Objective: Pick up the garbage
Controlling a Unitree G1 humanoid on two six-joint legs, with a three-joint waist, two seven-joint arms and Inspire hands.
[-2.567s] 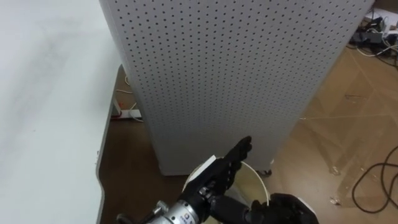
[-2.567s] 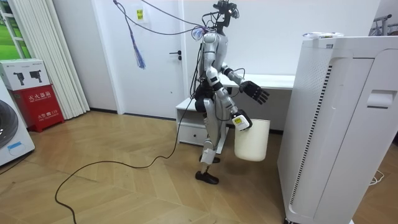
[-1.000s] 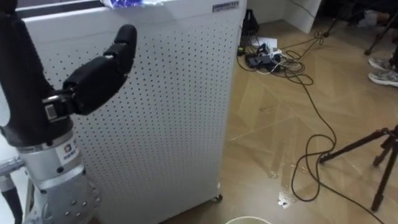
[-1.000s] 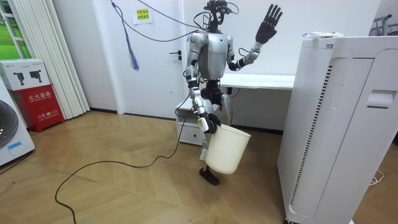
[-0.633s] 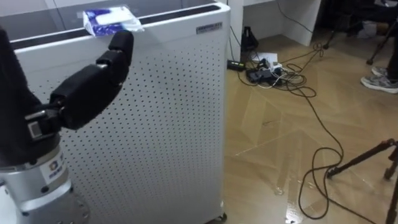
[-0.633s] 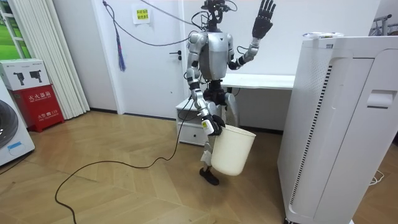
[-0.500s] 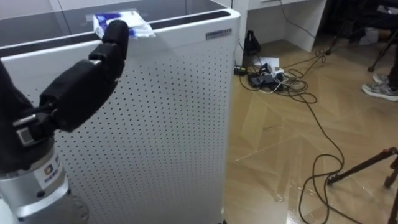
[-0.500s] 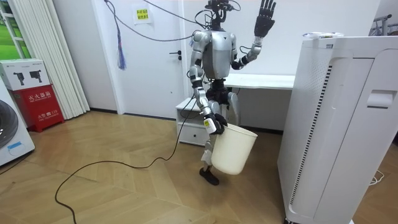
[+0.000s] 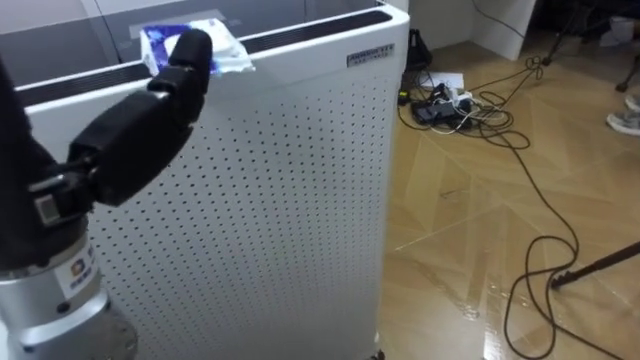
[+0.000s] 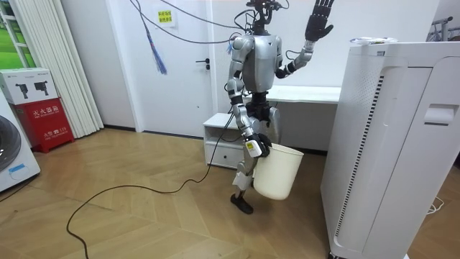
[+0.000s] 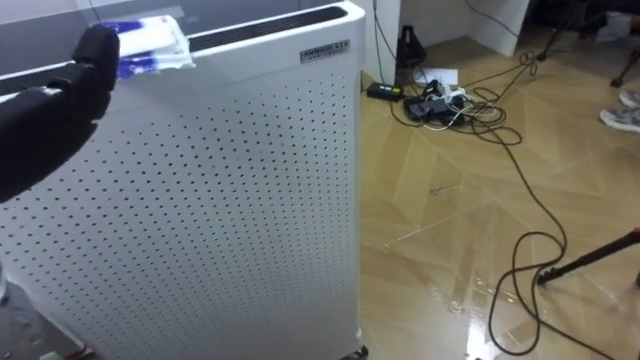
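Left eye view evidence is given of one crumpled white-and-blue plastic wrapper (image 9: 228,52), the garbage, which is seen lying on the flat top of one tall white perforated cabinet (image 9: 300,200). The black left hand (image 9: 140,130) is held high at that level, its fingers straight and spread, with the fingertips pointing up, well short of the wrapper; contact is not made. Such a height is judged to be needed because the wrapper can be reached only over the cabinet's upper edge. In the room view, one round white plastic bin (image 10: 277,173) is seen hanging low and tilted from the right hand (image 10: 261,149), whose fingers are closed on the rim. It is presumably kept there so that the wrapper can be dropped in once picked. The robot is placed between the cabinet and one white desk (image 10: 302,93). Dark cables (image 9: 450,100) are strewn over the wooden floor (image 9: 470,230) beyond the cabinet.
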